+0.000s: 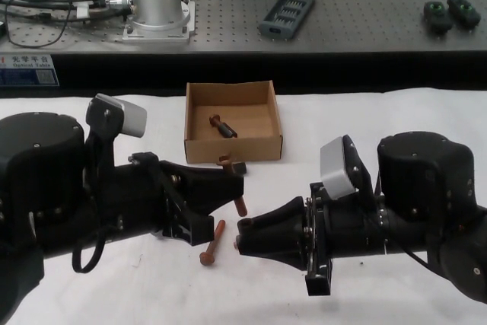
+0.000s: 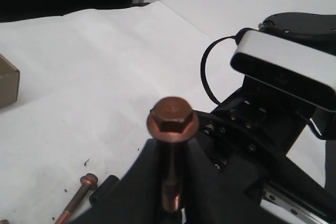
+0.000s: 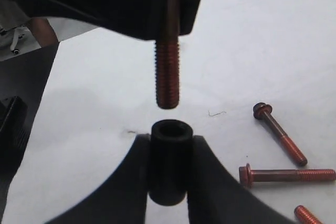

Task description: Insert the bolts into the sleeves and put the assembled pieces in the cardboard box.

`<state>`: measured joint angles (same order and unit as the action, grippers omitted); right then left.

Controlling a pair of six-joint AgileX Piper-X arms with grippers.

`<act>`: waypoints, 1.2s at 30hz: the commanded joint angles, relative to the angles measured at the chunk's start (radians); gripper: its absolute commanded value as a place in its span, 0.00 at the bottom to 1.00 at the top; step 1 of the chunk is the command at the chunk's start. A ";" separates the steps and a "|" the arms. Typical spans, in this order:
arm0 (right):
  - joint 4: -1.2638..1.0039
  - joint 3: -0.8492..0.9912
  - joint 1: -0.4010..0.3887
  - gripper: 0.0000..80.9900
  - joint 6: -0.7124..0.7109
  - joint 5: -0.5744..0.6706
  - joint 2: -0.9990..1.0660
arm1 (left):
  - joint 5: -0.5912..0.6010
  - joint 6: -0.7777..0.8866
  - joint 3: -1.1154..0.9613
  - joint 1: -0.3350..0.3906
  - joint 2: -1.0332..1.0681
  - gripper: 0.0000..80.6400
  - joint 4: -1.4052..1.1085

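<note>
**Left.** The left gripper (image 2: 172, 195) has its fingers closed narrowly on the shank of a bolt (image 2: 172, 123). The bolt is copper-coloured, with a six-sided head on a round flange. Its head stands clear on one side of the fingers, and its threaded end projects from the other side. On the white cloth (image 1: 365, 119) beside this gripper lie a loose bolt (image 2: 79, 199) of the same colour and a spare sleeve (image 2: 104, 190). The spare sleeve is a short black tube lying on its side, just beside the loose bolt's head.

**Centre.** The cardboard box (image 1: 196, 118) sits open-topped on the cloth, beyond the two grippers. One assembled piece (image 1: 223, 125) lies on its floor, a copper head showing at one end of a dark sleeve. Another bolt (image 1: 213, 243) rests on the cloth near the two grippers.

**Right.** The right gripper (image 3: 169, 187) clamps a sleeve (image 3: 169, 153) between its fingers, which are set narrow around the sleeve's sides. The sleeve is black, smooth and thick-walled. It is held with its open bore facing the threaded tip of the gripped bolt. Tip and bore are in line, close but apart, with white cloth visible in the gap. Three more copper bolts lie on the cloth near this gripper, the farthest (image 3: 278, 132) at a slant. Each has a plain shank by the head and thread toward the tip.
</note>
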<state>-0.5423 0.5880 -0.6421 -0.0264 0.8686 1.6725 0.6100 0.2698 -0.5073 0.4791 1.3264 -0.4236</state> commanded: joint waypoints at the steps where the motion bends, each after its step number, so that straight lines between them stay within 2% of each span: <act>1: 0.007 0.008 0.001 0.06 -0.020 0.001 -0.008 | -0.004 -0.008 -0.002 0.001 -0.001 0.01 -0.028; 15: -0.022 0.008 0.001 0.06 -0.019 0.001 -0.008 | -0.004 -0.010 -0.002 0.001 -0.001 0.01 -0.028; 27: -0.186 0.008 0.001 0.06 0.101 0.001 -0.010 | -0.004 -0.022 -0.002 0.001 -0.001 0.01 0.036; 36: -0.186 0.008 0.001 0.06 0.101 0.001 -0.010 | 0.005 -0.074 -0.002 0.001 -0.001 0.01 0.114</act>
<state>-0.6779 0.5880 -0.6436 0.0481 0.8846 1.6725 0.6127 0.2258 -0.5073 0.4791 1.3264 -0.3774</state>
